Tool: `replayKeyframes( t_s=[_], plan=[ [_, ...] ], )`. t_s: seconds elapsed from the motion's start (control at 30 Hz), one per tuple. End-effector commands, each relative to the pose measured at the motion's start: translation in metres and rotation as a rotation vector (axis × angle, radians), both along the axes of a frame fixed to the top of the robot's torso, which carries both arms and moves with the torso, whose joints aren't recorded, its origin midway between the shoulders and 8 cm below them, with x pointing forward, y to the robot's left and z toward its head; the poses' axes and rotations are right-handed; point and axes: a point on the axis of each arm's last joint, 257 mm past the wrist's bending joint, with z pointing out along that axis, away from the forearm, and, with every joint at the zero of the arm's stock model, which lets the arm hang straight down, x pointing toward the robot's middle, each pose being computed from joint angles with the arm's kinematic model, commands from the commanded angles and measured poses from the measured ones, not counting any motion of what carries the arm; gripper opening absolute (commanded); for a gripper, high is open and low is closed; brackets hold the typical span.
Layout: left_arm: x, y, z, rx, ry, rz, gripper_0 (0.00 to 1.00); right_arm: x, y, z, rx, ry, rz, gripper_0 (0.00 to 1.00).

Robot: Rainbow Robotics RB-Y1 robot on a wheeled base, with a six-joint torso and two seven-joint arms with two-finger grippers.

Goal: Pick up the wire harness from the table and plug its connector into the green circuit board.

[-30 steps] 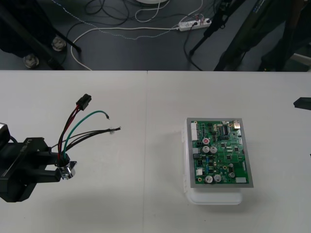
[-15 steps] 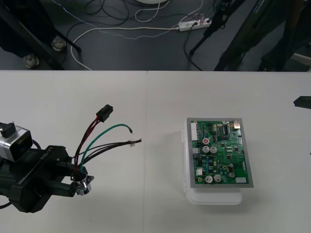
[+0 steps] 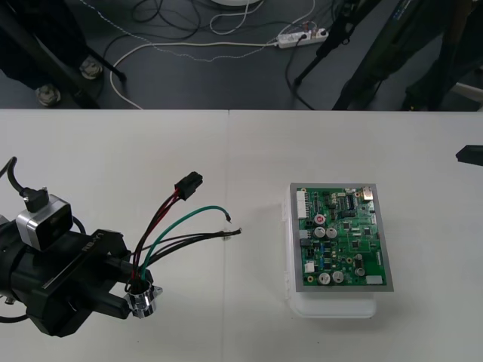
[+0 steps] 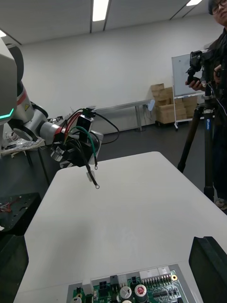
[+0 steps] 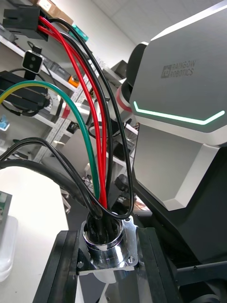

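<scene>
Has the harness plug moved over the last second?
Yes. The left gripper, shut on the harness socket, has carried the black plug toward the fixed green circuit board.

Your left gripper: black boxy body, silver camera block on top, black cable attached. Your left arm: silver, red ring.

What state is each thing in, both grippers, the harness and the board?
left gripper: shut on the harness socket
harness: held above the table, plug free
right gripper: open, parked at the table's right side
green circuit board: on its white base, plug not in it
</scene>
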Motion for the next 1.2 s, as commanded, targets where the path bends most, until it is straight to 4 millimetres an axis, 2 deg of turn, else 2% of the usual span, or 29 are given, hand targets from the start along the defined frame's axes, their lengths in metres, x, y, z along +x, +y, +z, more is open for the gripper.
replayKeyframes(
  t_s=[0.03, 0.5, 0.8, 1.03, 1.2],
  plan=[
    [-0.019, 0.002, 0.013, 0.029, 0.031, -0.107, 0.0, 0.001, 0.0, 0.021, 0.005, -0.018, 0.016, 1.0],
    [-0.021, 0.002, 0.011, 0.035, 0.048, -0.114, 0.0, 0.001, 0.0, 0.022, 0.008, 0.001, 0.018, 1.0],
    [-0.025, 0.0, 0.009, 0.037, 0.062, -0.126, 0.0, 0.011, -0.004, 0.024, 0.016, 0.016, 0.003, 1.0],
    [-0.03, -0.003, 0.01, 0.036, 0.065, -0.145, 0.0, 0.014, 0.006, 0.024, 0.023, 0.03, 0.036, 1.0],
    [-0.034, -0.005, 0.011, 0.035, 0.074, -0.158, 0.0, 0.02, 0.014, 0.032, 0.064, 0.019, 0.051, 1.0]
  ],
)
